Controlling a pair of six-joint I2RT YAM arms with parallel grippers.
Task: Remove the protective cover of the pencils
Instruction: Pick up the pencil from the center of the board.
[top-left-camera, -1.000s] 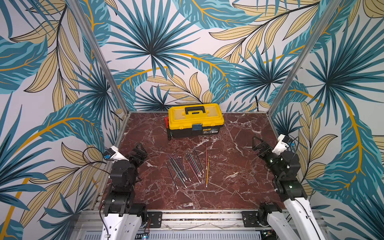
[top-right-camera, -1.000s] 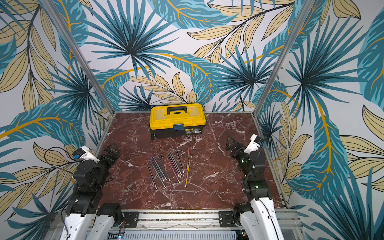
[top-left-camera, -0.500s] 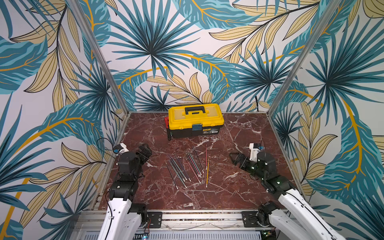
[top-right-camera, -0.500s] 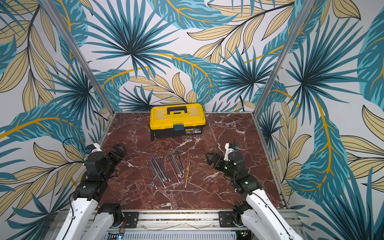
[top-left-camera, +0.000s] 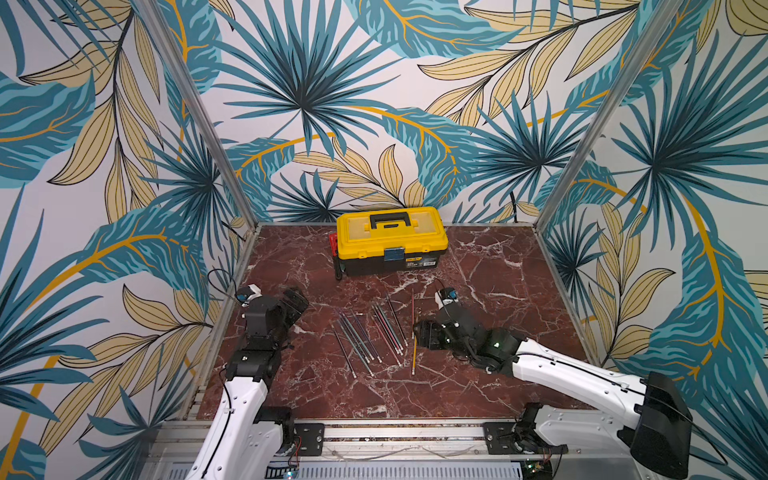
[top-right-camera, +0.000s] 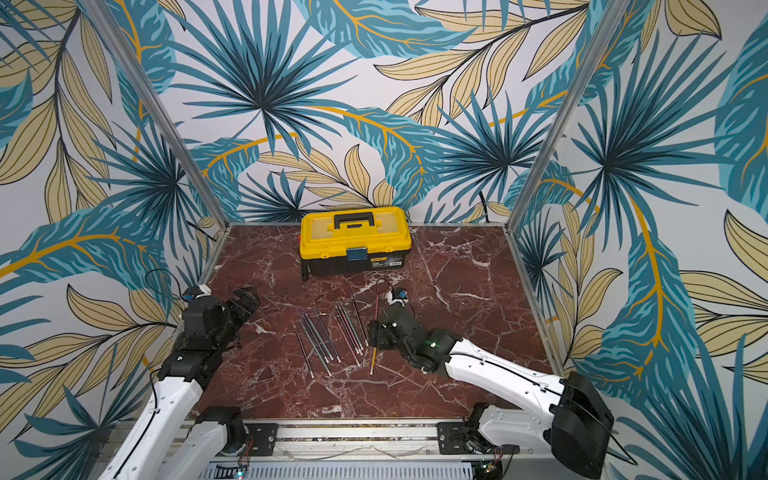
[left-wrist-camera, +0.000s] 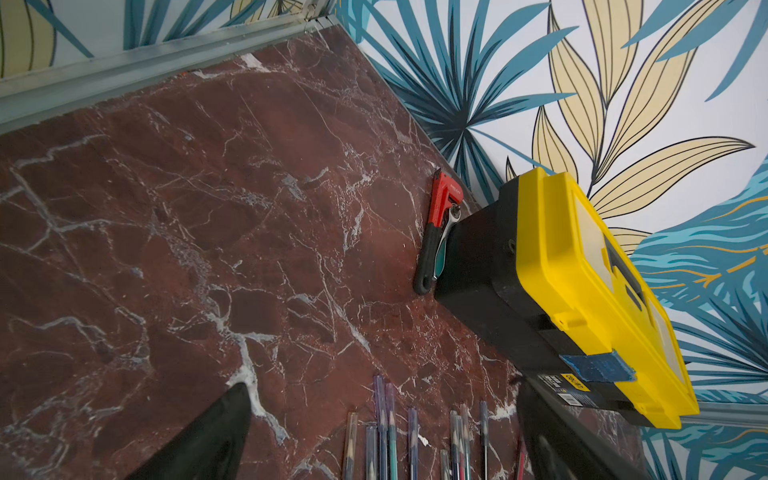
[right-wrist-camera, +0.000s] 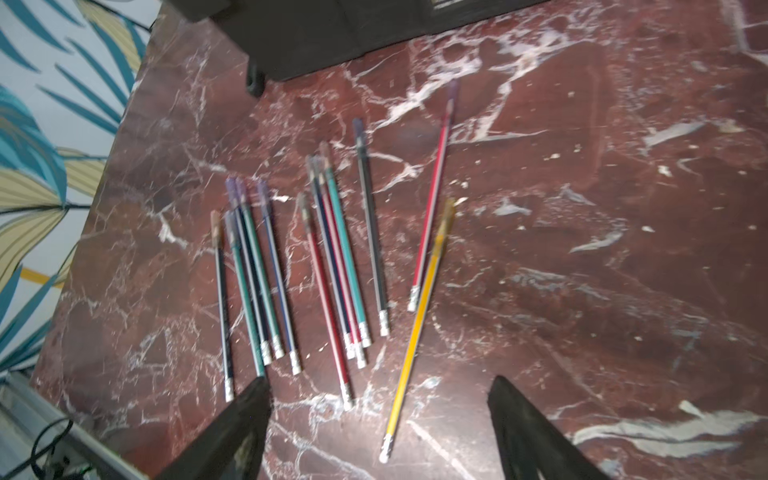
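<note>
Marble table (top-left-camera: 498, 270) is strewn with capped pencils (right-wrist-camera: 332, 270); right gripper (right-wrist-camera: 378, 384) is seen spread wide, empty, near them; left gripper (left-wrist-camera: 382, 386) is spread wide, empty.

Noted: long thin pencils (right-wrist-camera: 347, 253) teal, red, dark grey, one yellow; marble tabletop (top-left-camera: 498, 270) dark red, white-veined; plastic toolbox (top-left-camera: 390, 237) yellow over black; wall panels (top-left-camera: 311, 104) leaf-printed teal and beige.

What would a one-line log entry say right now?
step: before grasp | right fingers: open, empty, by yellow pencil | left fingers: open, empty, aside | pencils: lying flat | caps: on tips
</note>
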